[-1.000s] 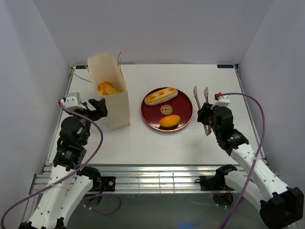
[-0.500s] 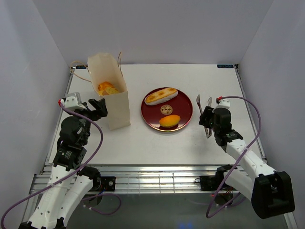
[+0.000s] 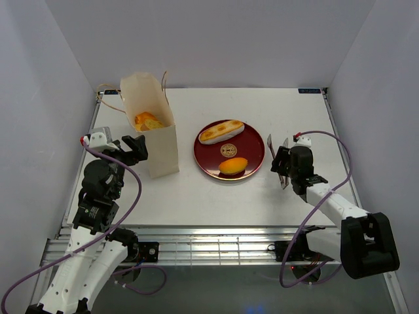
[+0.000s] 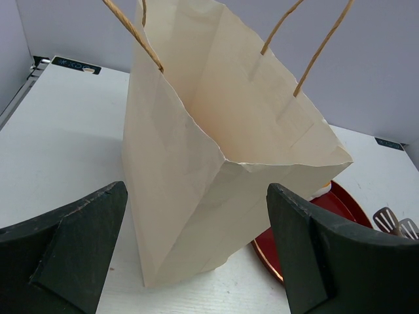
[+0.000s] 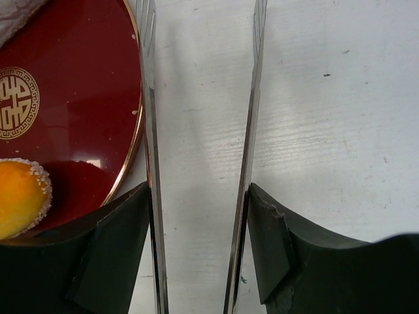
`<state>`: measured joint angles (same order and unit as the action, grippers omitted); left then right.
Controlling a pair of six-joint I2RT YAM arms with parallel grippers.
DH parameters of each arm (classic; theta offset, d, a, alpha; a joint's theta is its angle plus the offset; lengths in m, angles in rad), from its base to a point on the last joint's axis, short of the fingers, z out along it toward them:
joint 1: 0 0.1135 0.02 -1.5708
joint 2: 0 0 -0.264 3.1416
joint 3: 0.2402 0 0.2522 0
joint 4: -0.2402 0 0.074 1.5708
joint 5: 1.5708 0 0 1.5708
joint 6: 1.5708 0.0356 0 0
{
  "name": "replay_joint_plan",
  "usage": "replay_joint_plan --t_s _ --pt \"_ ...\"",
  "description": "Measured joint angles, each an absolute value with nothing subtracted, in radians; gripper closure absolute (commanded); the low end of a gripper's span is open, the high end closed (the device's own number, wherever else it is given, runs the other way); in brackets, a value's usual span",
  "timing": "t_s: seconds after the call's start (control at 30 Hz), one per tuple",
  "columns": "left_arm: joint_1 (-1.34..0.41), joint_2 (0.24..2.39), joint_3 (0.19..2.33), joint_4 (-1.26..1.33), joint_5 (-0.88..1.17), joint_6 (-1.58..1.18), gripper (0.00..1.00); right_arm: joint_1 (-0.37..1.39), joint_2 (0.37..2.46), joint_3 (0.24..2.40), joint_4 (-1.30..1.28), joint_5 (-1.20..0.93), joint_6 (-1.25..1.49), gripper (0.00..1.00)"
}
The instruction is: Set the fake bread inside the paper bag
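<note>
The paper bag [image 3: 154, 140] stands upright near the far-left corner of the counter [image 3: 216, 196], mouth open, string handles up. Some orange fake bread [image 3: 147, 121] lies inside it. At the counter's middle sits a dark red plate [image 3: 203, 157] carrying a long cream-striped roll [image 3: 221, 131] on its far side and an oval bun [image 3: 233, 165] on its near side.

The left end effector [image 3: 134, 149] is just beside the bag on its near-left side, fingers [image 4: 65, 255] spread wide and touching nothing. Toward the right edge, the right end effector [image 3: 281, 162] is clamped on the metal tongs [image 3: 277, 149], a finger against the outside of each arm. The tong arms are apart, and the left one lies along the plate's rim.
</note>
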<state>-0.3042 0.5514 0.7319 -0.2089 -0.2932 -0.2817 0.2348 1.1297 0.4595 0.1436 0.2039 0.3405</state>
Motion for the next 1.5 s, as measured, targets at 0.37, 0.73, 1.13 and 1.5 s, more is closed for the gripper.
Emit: replay_joint_plan --t_s 0.37,0.73,1.13,1.5 --pt "-0.306 0.551 0.732 -0.209 -0.287 -0.282 0.02 0.229 1.238 0.459 0.164 0.183 0.341 0.31" --pt "-0.310 0.553 0.732 -0.209 -0.286 -0.282 0.02 0.229 1.263 0.460 0.176 0.152 0.341 0.21" --pt "-0.310 0.557 0.732 -0.208 -0.303 -0.278 0.02 0.229 1.308 0.479 0.172 0.121 0.342 0.20" --pt "-0.310 0.556 0.731 -0.208 -0.307 -0.274 0.02 0.229 1.119 0.607 0.013 0.093 0.336 0.06"
